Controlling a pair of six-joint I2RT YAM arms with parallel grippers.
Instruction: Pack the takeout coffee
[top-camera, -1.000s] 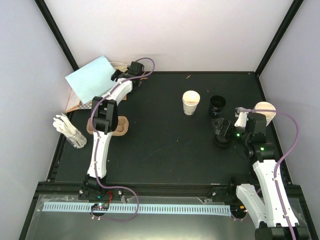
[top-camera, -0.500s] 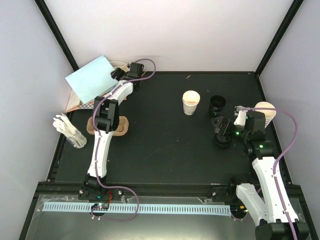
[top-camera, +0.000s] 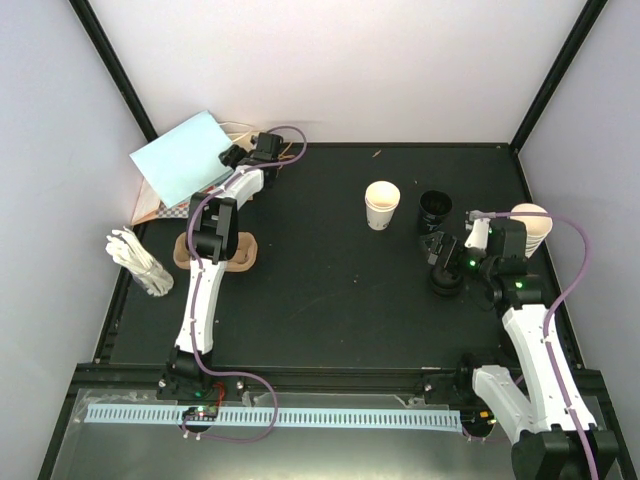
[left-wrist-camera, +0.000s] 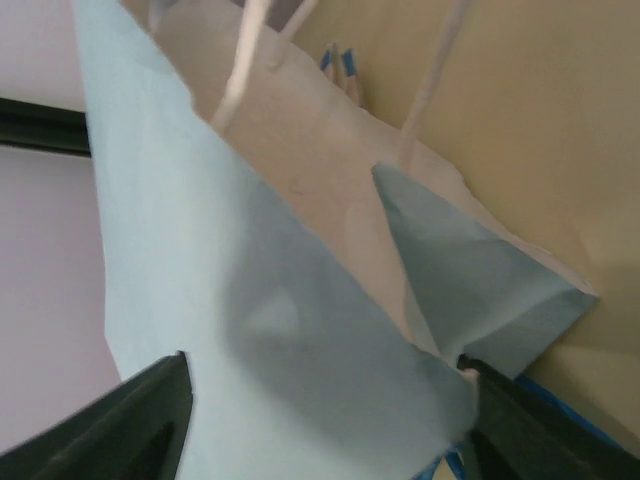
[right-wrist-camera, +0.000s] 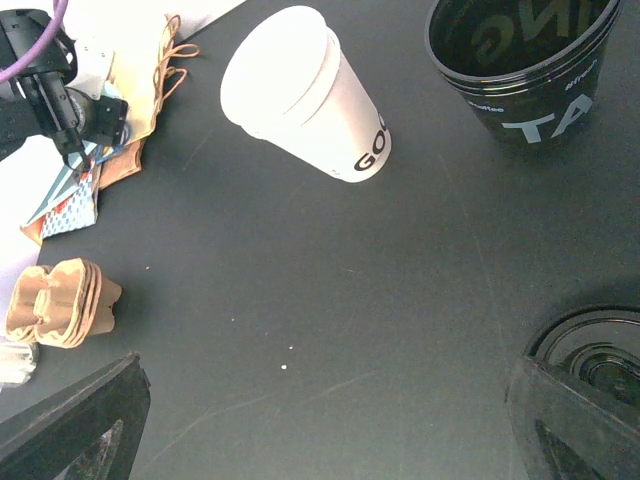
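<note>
In the top view you are reaching the left gripper (top-camera: 238, 156) into the mouth of the light blue bag (top-camera: 178, 160). The right gripper (top-camera: 437, 248) is hovering with a cream coffee cup (top-camera: 382, 204) and a black cup (top-camera: 435, 209) just ahead of its jaws, and a second cream cup (top-camera: 529, 225) off to their right.

At the left wrist, the bag's blue edge is lying between the fingers (left-wrist-camera: 130, 420), which are standing wide apart and not pinching it.

At the right wrist, the jaws are spread wide on nothing. The cream cup is standing ahead and slightly left, seemingly uncapped, with a black lid (right-wrist-camera: 590, 350) beside the right finger.

I judge you are picking up the bag. Next, pinch one wall only and lift the bag off the pile.
</note>
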